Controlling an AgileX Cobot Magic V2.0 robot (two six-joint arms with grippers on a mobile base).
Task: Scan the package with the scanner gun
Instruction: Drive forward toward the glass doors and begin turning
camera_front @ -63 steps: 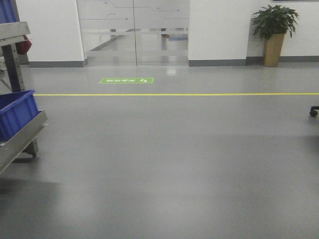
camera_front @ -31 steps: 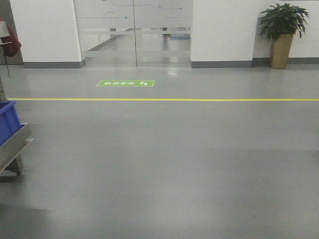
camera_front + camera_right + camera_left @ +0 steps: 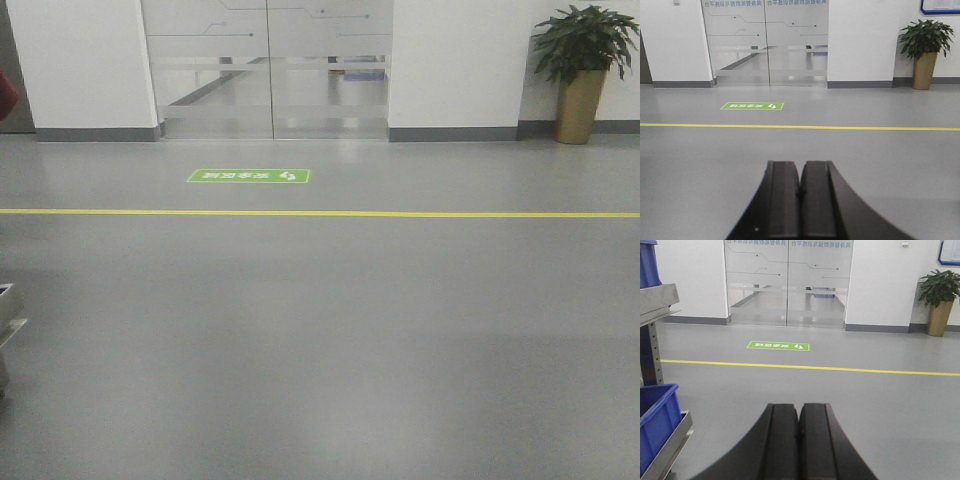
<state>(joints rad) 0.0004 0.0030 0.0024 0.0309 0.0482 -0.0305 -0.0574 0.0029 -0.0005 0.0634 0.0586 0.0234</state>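
The front-facing view looks across the grey floor toward frosted glass double doors at 12 o'clock. Both wrist views face likewise — black left fingers and black right fingers sit close at 6 o'clock. All three share the doors, green rectangular floor sign, yellow floor line and leafy potted plant at 2 o'clock.

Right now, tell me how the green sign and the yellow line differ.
The sign is green, a short rectangle with white markings; the line is yellow, a thin strip crossing the whole view. The sign lies nearer the glass doors, the line nearer the robot. Both lie flat on the grey floor.
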